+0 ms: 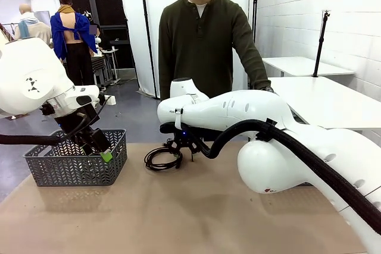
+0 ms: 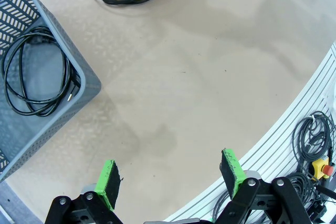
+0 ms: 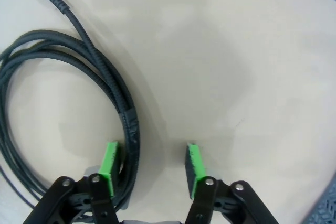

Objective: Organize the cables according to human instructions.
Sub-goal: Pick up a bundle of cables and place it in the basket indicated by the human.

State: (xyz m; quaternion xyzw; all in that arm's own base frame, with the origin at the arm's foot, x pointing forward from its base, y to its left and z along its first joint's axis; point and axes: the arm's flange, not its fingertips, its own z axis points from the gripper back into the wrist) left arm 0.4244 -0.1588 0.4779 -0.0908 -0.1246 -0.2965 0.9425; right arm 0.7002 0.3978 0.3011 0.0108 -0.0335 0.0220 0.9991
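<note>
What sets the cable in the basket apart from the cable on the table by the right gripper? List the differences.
The cable in the basket lies inside the grey lattice basket; the cable on the table lies on the bare tabletop. The right gripper is closing just beside a strand of the table cable, with nothing between its jaws yet, while the open left gripper is well clear of the basket cable. Both are thin black coiled loops.
</note>
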